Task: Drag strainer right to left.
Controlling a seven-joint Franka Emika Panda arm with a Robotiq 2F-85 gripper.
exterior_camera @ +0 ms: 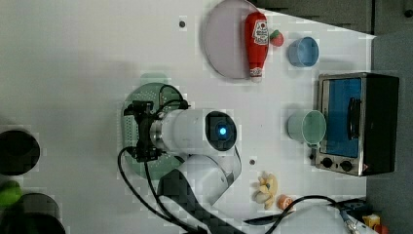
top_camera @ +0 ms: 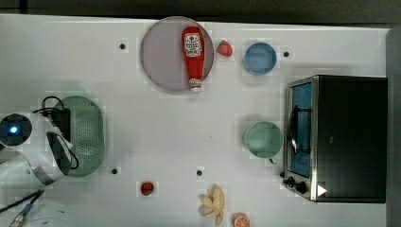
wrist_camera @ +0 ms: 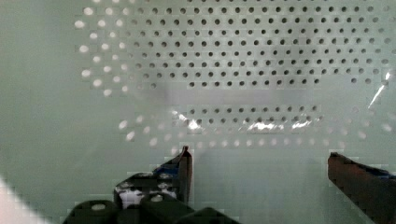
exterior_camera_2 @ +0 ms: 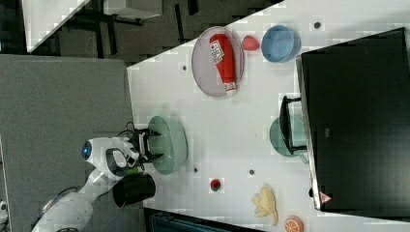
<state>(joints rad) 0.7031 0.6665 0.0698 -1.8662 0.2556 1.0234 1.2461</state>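
White table [top_camera: 156, 142] — gripper [wrist_camera: 259, 163] sat inside the strainer [top_camera: 90, 130], fingers apart, gripping nothing. Drag looked finished; next, lift clear.

White tabletop [top_camera: 156, 137] with small dark round holes [top_camera: 122, 46] dotted across it. Dark strip [top_camera: 200, 8] along the top view's upper edge, grey band down the top view's right. In the right view, grey floor [exterior_camera_2: 63, 92] off the table's edge, a second white surface [exterior_camera_2: 48, 17] at the upper corner, dark frame parts [exterior_camera_2: 140, 19] beside it. In the left view, grey area [exterior_camera: 392, 53] past the table, two dark round shapes [exterior_camera: 18, 152] low at the left view's left. Even, soft lighting; faint shadows.
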